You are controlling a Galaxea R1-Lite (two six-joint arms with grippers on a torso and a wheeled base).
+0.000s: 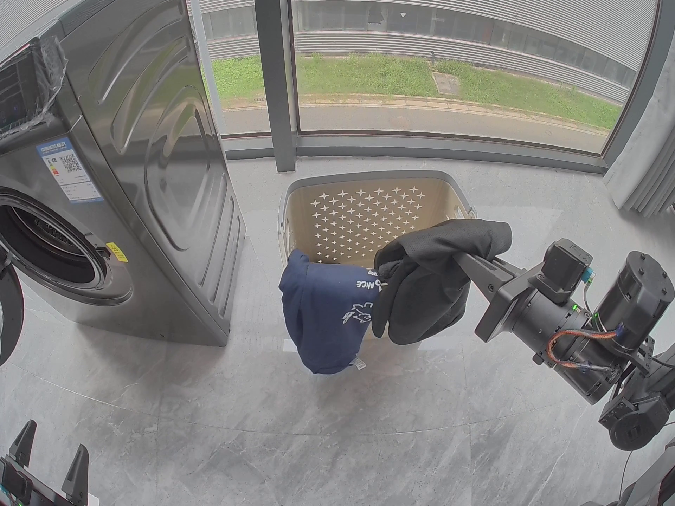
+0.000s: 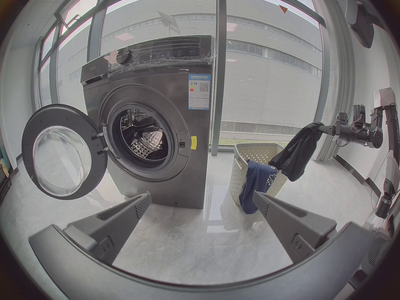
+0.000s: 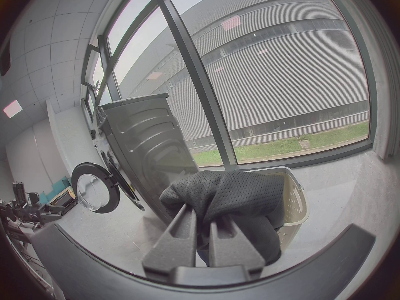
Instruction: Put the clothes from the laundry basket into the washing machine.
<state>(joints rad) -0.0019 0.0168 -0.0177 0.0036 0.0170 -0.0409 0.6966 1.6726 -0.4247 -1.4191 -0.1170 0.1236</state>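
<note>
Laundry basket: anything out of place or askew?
A blue garment is draped over the near rim of the laundry basket, hanging down outside toward the floor. The black garment hangs from the right tool. Nothing spilled or damaged.

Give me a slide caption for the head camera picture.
Right pincer holds a black garment above the laundry basket, a blue garment draped on its rim.

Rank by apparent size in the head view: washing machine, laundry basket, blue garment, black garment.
Largest: grey metal washing machine
Then: beige perforated plastic laundry basket
Alike, unranked: black garment, navy printed garment
</note>
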